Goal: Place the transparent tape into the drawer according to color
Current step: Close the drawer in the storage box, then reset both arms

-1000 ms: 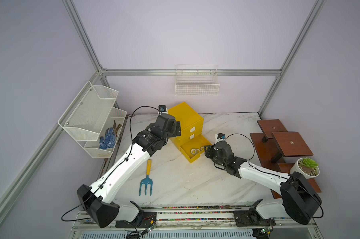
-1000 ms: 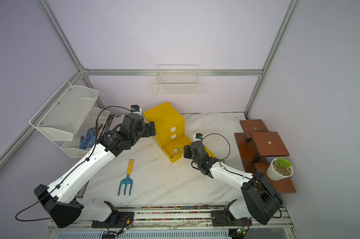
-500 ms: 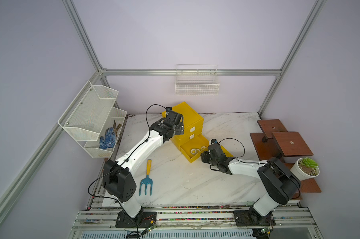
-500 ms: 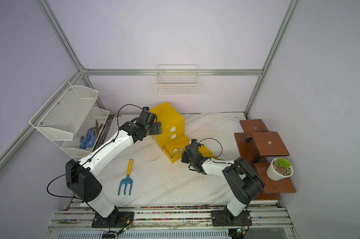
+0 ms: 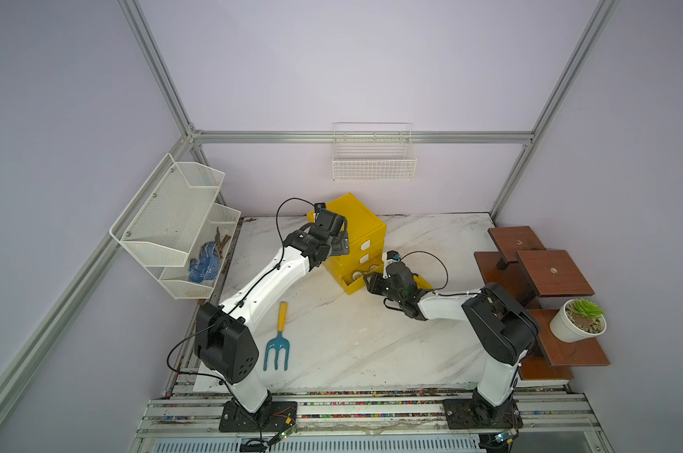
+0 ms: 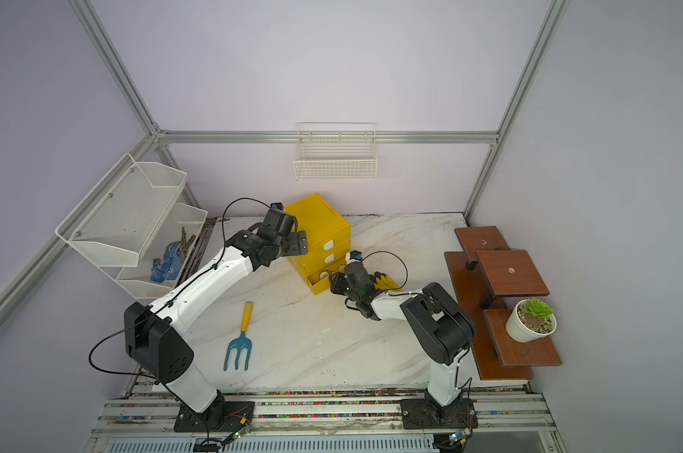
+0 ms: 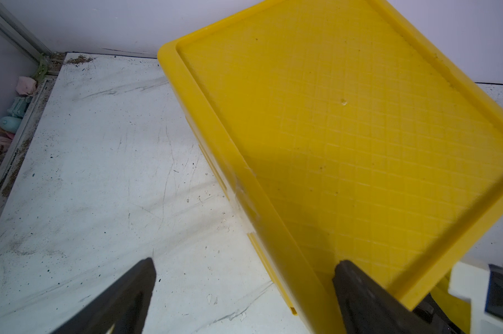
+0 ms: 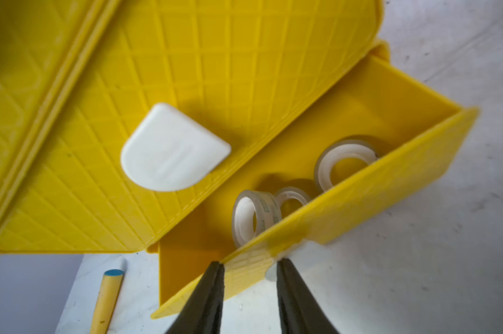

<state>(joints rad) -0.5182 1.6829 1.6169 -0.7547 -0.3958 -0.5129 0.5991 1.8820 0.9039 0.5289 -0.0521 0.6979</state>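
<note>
The yellow cabinet (image 5: 347,223) stands at the back of the table. Its bottom drawer (image 5: 351,284) is pulled out; the two drawers above are closed. Three clear rolls of transparent tape lie in the open drawer: one upright (image 8: 256,219), one behind it (image 8: 293,198) and one flat (image 8: 345,164). My right gripper (image 8: 250,263) is at the drawer's front wall (image 8: 360,199), jaws narrowly apart beside the white tab handle (image 8: 290,251). My left gripper (image 7: 244,274) is open at the cabinet's top left corner, one finger (image 7: 357,286) over the top (image 7: 345,115) and the other over the table.
A yellow-handled blue garden fork (image 5: 279,341) lies on the marble table (image 5: 371,345). A yellow glove (image 6: 387,281) lies behind my right wrist. White mesh shelves (image 5: 175,219) holding a blue glove (image 5: 203,263) hang at the left, a wire basket (image 5: 373,164) on the back wall. Wooden steps (image 5: 552,274) with a potted plant (image 5: 579,321) stand at the right.
My right gripper has moved left up to the open drawer's front. My left gripper has come down to the cabinet's top corner.
</note>
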